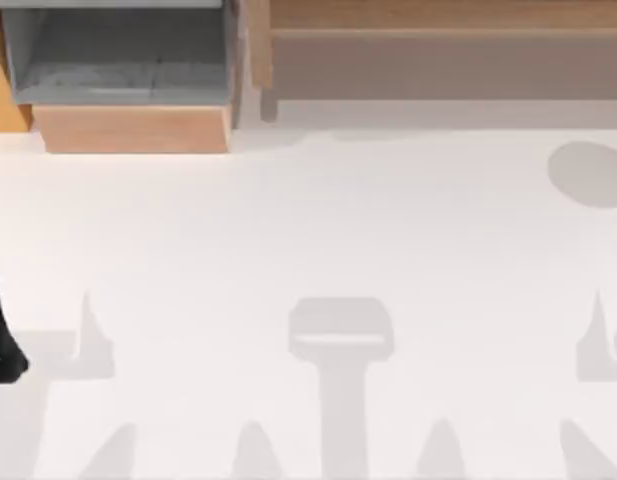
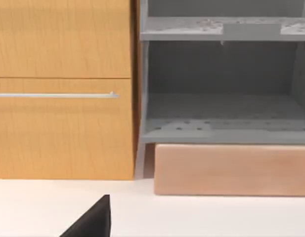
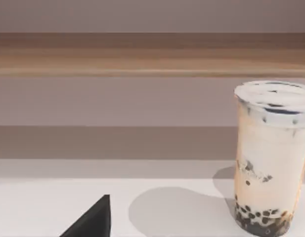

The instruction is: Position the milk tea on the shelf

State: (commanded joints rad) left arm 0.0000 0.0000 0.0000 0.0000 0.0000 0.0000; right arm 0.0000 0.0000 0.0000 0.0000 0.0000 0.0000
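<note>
My left arm (image 1: 3, 340) sits low at the table's (image 1: 308, 250) left edge; can't tell its grip. Milk tea (image 3: 271, 158) stands upright near the shelf (image 3: 142, 59).

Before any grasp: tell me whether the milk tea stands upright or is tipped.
Upright. In the right wrist view the milk tea stands on the white table, lid on top, dark pearls settled at its base.

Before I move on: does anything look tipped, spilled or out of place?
Nothing stands out. In the right wrist view the milk tea stands upright on the white table, lid on, no spill, in front of the shelf. The grey-lined box sits squarely at the top view's left.
</note>
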